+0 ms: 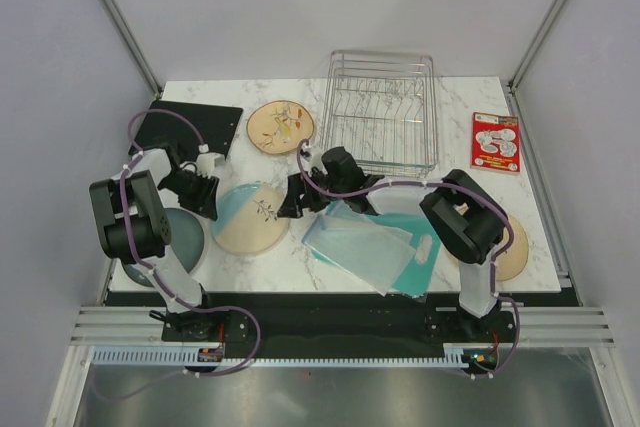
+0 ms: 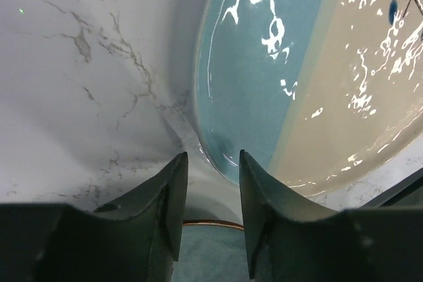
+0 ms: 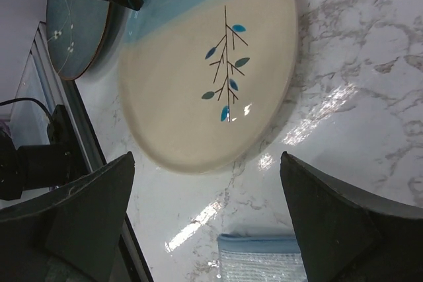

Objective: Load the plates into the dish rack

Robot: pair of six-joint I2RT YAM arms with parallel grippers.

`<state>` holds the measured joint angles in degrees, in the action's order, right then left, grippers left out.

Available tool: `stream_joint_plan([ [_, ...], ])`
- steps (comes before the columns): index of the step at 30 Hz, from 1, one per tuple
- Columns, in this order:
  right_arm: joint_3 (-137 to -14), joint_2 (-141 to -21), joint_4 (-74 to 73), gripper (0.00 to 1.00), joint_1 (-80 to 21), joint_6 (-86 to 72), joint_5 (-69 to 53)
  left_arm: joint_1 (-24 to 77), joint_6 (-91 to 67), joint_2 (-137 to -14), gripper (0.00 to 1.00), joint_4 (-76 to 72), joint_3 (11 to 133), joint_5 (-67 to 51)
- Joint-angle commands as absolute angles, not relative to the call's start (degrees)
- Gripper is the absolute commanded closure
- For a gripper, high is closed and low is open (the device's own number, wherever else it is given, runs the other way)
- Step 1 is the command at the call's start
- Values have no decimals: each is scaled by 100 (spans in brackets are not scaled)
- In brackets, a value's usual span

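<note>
The cream-and-blue plate (image 1: pixel 250 219) lies flat on the marble table (image 1: pixel 470 197), towards the near left, with both grippers at its rim. Just left of it sits the dark grey-blue plate (image 3: pixel 73 31), partly under the left arm. One tan plate (image 1: pixel 281 127) rests further back, just left of the dish rack (image 1: pixel 380 54). The other tan plate (image 1: pixel 518 255) shows as a crescent under the right arm at the near right.

The rack stands at the far middle of the table and no plate is in its slots. By this showing nothing is loaded and all four plates remain to be lifted and slotted. The step in hand looks like the first pick-up.

The left gripper (image 2: pixel 211 156) meets the plate's blue left rim. Its fingers (image 2: pixel 254 203) are partly spread, with a modest gap. One tip lies over the blue glaze and the other over bare marble, so they straddle the rim without pinching it. Whether either tip touches the plate I cannot tell.

The right gripper (image 3: pixel 206 156) hovers at the plate's right side with its fingers spread wide, holding nothing.

Further out are a teal cutting board (image 1: pixel 415 267) at the near middle, a black mat (image 1: pixel 190 125) at the far left and a red-and-white card (image 1: pixel 496 142) at the far right.
</note>
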<state>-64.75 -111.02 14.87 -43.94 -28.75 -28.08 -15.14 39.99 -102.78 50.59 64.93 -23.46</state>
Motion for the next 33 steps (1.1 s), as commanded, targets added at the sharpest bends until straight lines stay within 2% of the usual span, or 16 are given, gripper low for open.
stream_joint_plan([
  [1, -6732, -11548, 1697, 2, -4596, -3296, -2725, -1512, 4228, -10213, 57, 5265, 6513, -2689],
  [7, -6847, -11856, 1459, 2, -4746, -3445, -2707, -1415, 4157, -10406, 64, 5352, 6609, -2804],
  [10, -6838, -11918, 1511, 2, -4755, -3445, -2750, -1398, 4131, -10459, 72, 5388, 6636, -2830],
  [11, -6838, -11953, 1564, 2, -4764, -3480, -2812, -1406, 4122, -10468, 78, 5388, 6618, -2865],
  [13, -6952, -12171, 1652, 2, -4798, -3620, -3014, -1398, 4096, -10529, 83, 5388, 6566, -2883],
  [14, -7004, -12251, 1705, 2, -4808, -3682, -3215, -1406, 4052, -10555, 90, 5379, 6557, -2926],
  [17, -6953, -12392, 2345, 2, -4816, -4042, -3488, -1397, 3964, -10635, 97, 5361, 6539, -3032],
  [25, -6838, -12340, 4025, 5, -4816, -5158, -3656, -1257, 3902, -10617, 98, 5309, 6478, -3138],
  [28, -7005, -12287, 3990, 11, -4825, -5229, -3612, -1248, 3858, -10573, 97, 5300, 6460, -3138],
  [29, -7031, -12278, 3955, 16, -4816, -5160, -3612, -1248, 3841, -10556, 97, 5291, 6451, -3173],
  [33, -7233, -12261, 3544, 26, -4825, -4791, -3586, -1248, 3788, -10477, 97, 5239, 6416, -3225],
])
